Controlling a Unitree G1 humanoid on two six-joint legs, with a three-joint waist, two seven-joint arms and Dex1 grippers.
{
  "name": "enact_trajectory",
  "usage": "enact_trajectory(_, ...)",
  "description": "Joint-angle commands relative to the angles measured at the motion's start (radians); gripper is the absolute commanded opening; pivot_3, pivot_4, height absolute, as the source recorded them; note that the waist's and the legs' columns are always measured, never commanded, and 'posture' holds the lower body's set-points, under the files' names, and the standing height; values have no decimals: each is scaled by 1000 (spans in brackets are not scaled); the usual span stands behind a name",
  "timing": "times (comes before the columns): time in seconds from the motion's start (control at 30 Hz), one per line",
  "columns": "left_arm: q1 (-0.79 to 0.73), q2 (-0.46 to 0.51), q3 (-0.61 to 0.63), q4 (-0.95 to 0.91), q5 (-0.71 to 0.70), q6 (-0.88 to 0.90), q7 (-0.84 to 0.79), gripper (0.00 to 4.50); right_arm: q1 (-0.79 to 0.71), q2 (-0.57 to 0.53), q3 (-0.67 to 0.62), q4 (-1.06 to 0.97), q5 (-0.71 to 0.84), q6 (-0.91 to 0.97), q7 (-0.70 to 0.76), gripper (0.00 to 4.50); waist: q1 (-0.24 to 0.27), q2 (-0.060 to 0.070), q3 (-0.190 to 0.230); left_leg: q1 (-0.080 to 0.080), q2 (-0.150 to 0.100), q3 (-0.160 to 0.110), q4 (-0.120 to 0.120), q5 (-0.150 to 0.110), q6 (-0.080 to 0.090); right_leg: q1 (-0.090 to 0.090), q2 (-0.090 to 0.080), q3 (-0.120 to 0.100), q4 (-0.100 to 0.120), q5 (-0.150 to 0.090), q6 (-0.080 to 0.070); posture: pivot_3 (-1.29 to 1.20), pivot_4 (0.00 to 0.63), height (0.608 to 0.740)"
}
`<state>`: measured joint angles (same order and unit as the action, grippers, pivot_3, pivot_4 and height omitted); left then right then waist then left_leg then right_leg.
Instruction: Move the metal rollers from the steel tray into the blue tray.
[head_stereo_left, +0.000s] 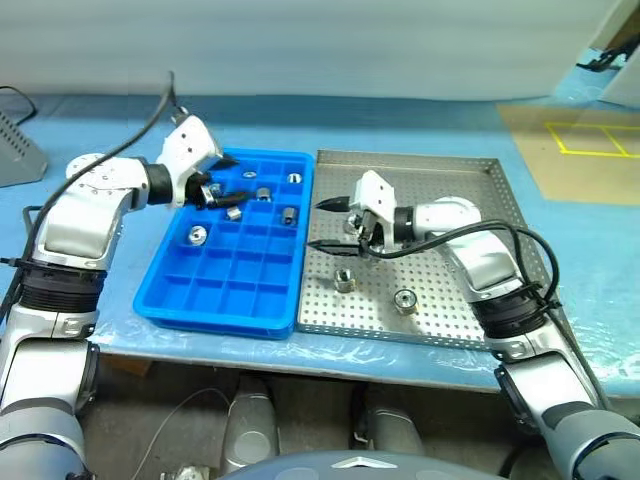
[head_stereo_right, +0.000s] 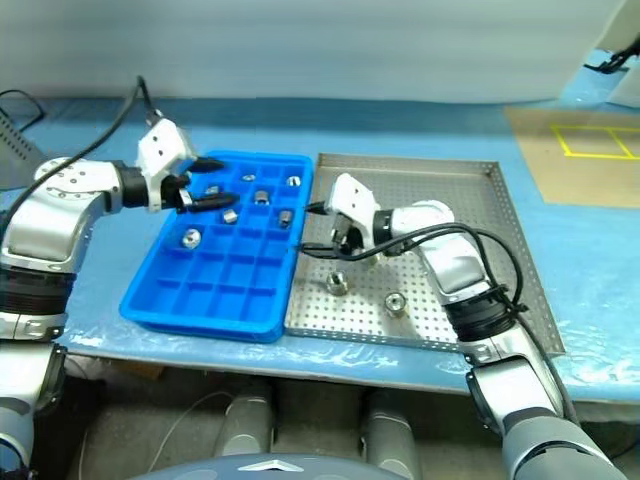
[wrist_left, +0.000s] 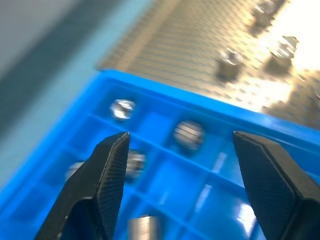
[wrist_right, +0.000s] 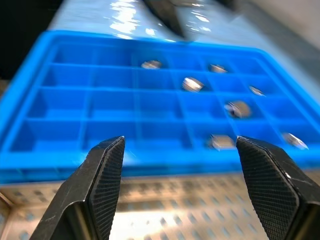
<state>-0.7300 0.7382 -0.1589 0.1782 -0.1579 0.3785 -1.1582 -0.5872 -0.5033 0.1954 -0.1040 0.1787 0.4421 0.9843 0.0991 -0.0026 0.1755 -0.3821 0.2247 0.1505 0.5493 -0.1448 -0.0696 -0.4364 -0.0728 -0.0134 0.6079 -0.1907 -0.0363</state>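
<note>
Room: a pale wall is standing behind the table; a brown floor area with yellow tape lines (head_stereo_left: 590, 140) is showing at the far right.
Table: a blue covered surface (head_stereo_left: 90, 130) is carrying both trays side by side.
Steel tray: the steel tray (head_stereo_left: 470, 190) is lying to the right, its left rim touching the blue tray.
Blue tray: the blue tray (head_stereo_left: 235, 290) is lying to the left, with several compartments holding rollers.
Left gripper: the left gripper (head_stereo_left: 232, 180) is hovering over the far part of the blue tray, jaws standing wide apart, holding nothing.
Right gripper: the right gripper (head_stereo_left: 327, 224) is hovering over the steel tray's left edge, jaws spread wide, empty.
Metal rollers: the metal rollers (head_stereo_left: 343, 281) are lying partly on the steel tray, two near its front and at least one more by the right gripper, the others in blue tray compartments.
Right wrist view: it is showing seven rollers in the compartments.
</note>
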Motion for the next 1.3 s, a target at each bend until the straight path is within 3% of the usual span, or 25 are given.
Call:
enact_trajectory(0.03, -26, -11, -46, 89, 25, -83, -77, 3441, 75, -38, -92, -129, 28, 73, -72, 3697, -17, 0, 0, 0, 0, 0, 0, 0, 0, 0, 0, 0, 0, 0, 0, -233, 150, 740)
enact_trajectory(0.43, -155, -277, -192, 254, 68, -249, -213, 3441, 314, -78, -169, -428, 29, 250, -271, 3697, -107, -1, 0, 2, -1, 4, 3, -1, 2, 1, 1, 6, -1, 1, 1, -472, 150, 740)
enact_trajectory(0.87, -206, -308, -317, 415, 227, -399, -309, 3441, 376, -85, -148, -460, 24, 267, -349, 3697, -138, 0, 0, 0, 0, 4, 11, -7, 12, 1, 3, 9, -2, 1, 2, -482, 150, 740)
enact_trajectory(1.3, -184, -385, -353, 474, 283, -372, -311, 3441, 385, -93, -117, -433, -19, 232, -386, 3697, -140, 0, 0, 0, 0, 4, 12, -7, 12, 2, 3, 9, -2, 1, 2, -500, 150, 740)
